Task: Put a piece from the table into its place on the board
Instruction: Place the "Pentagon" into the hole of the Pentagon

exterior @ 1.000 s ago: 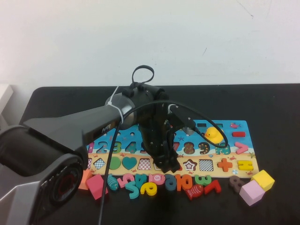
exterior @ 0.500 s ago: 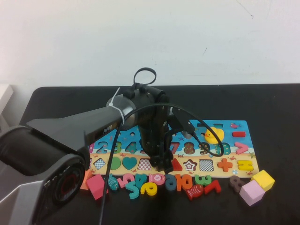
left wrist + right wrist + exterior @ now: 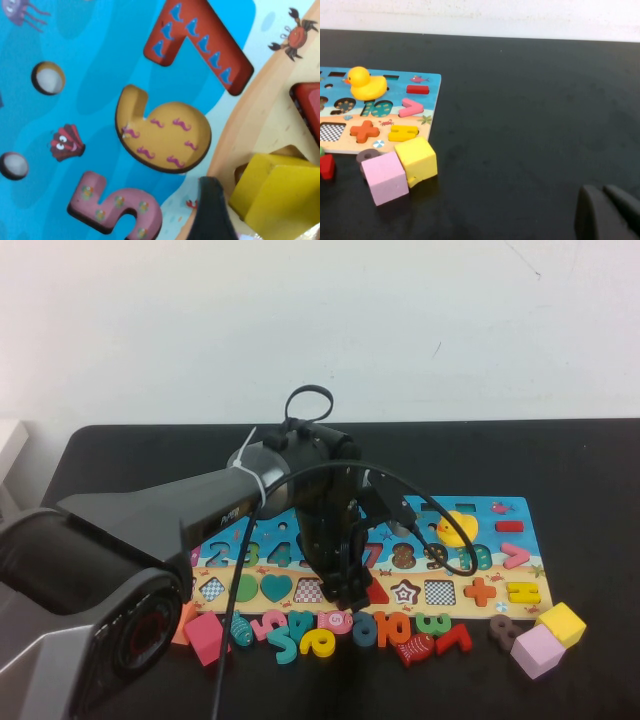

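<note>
1. I have the left gripper [image 3: 350,592] low over the sandy shape strip of the puzzle board [image 3: 500,540], at the slot between the checkered square and the red triangle [image 3: 378,592].
2. In the left wrist view the yellow pentagon piece [image 3: 277,192] sits tilted at the mouth of its slot, one edge raised, with a dark finger [image 3: 214,212] against its side; I read the fingers as opening to release the piece.
3. Beside it on the blue field lie the yellow 6 [image 3: 165,135], the red 7 [image 3: 200,42] and the pink 5 [image 3: 117,207].
4. My judgement: the piece is light, stiff painted wood, smooth and a little slippery, best held across two opposite flat edges, kept level so its corners match the slot.
5. The right gripper [image 3: 607,212] hovers over bare black desk [image 3: 530,100], fingers pressed together on nothing, well apart from the yellow cube [image 3: 417,160] and pink cube [image 3: 385,177].
</note>
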